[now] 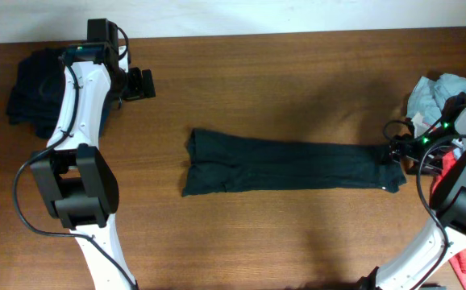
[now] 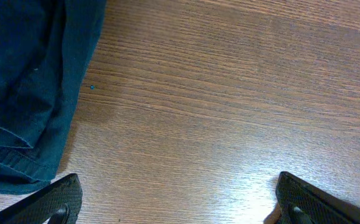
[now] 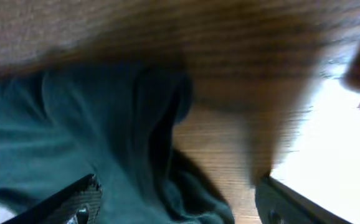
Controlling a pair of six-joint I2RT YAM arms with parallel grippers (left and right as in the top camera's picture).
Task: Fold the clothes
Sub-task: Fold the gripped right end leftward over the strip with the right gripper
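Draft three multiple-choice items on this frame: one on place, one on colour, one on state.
1. Where does the long dark garment lie?
A. Stretched across the middle of the table
B. Draped over the right arm
C. Hanging off the near edge

2. What colour is the clothes pile beside the left arm?
A. Red
B. Dark navy
C. White

3. How does the left end effector stand?
A. Shut on fabric
B. Shut on nothing
C. Open over bare wood

Answers:
1 A, the overhead view shows it laid out left to right mid-table.
2 B, the heap reads dark blue.
3 C, its wrist view shows the fingers wide apart with only wood between.
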